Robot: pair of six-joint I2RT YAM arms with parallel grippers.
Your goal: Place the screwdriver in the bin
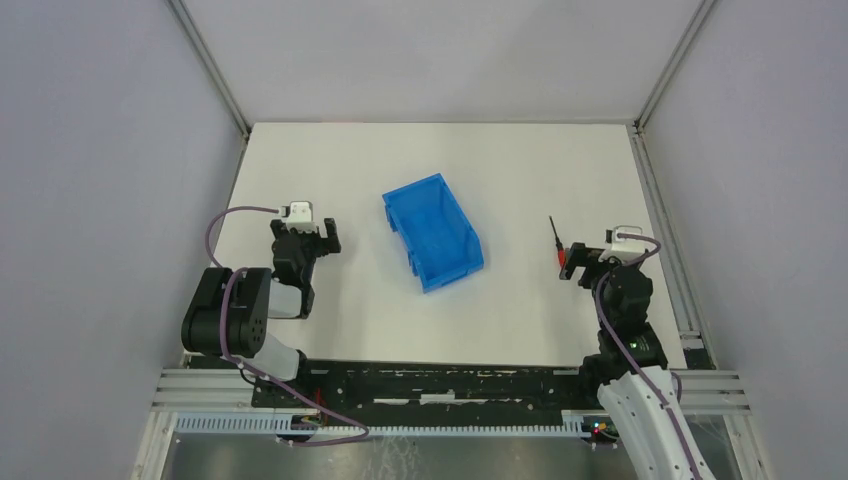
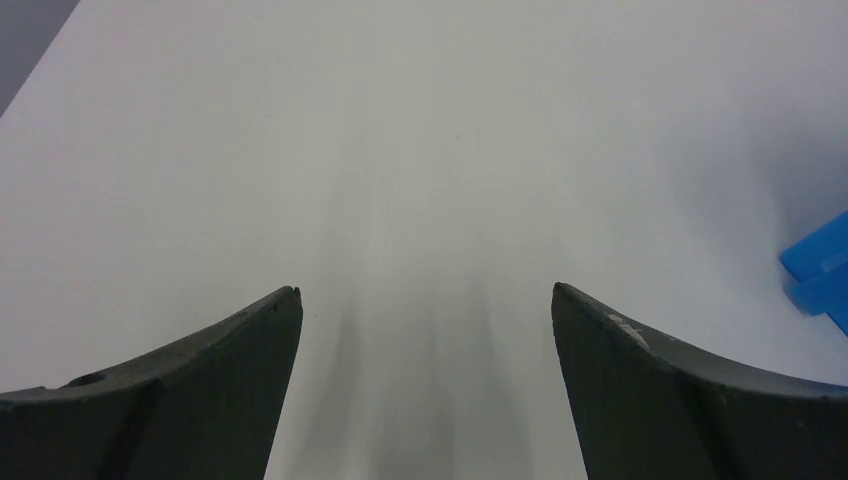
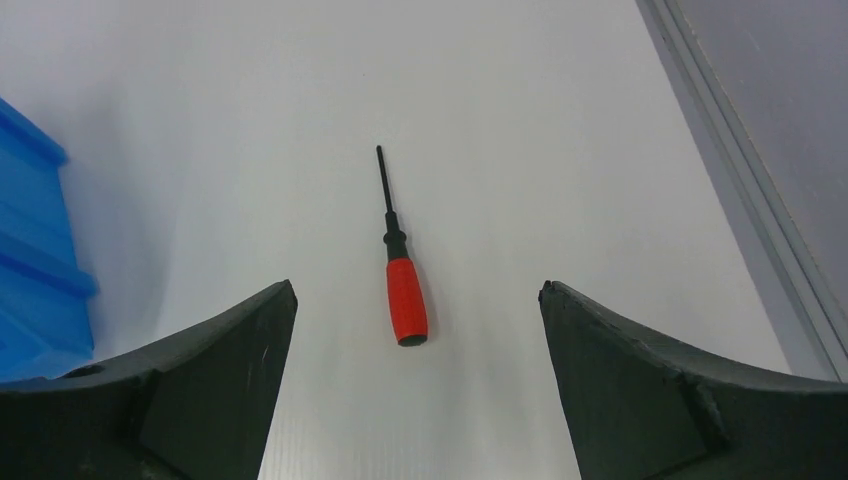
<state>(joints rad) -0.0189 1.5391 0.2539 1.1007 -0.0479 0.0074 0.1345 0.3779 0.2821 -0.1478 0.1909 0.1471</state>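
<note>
The screwdriver (image 3: 405, 290), with a red handle and a thin black shaft, lies flat on the white table, shaft pointing away. In the top view the screwdriver (image 1: 557, 243) lies right of the blue bin (image 1: 432, 232), which stands open-topped mid-table. My right gripper (image 3: 417, 290) is open above the table, its fingers either side of the handle's near end without touching it; in the top view my right gripper (image 1: 572, 262) sits over the handle. My left gripper (image 2: 427, 292) is open and empty over bare table, left of the bin (image 2: 820, 270); the top view shows my left gripper (image 1: 322, 235).
A metal frame rail (image 3: 745, 170) runs along the table's right edge, well to the right of the screwdriver. Grey walls enclose the table on three sides. The bin's edge (image 3: 35, 260) shows at the left of the right wrist view.
</note>
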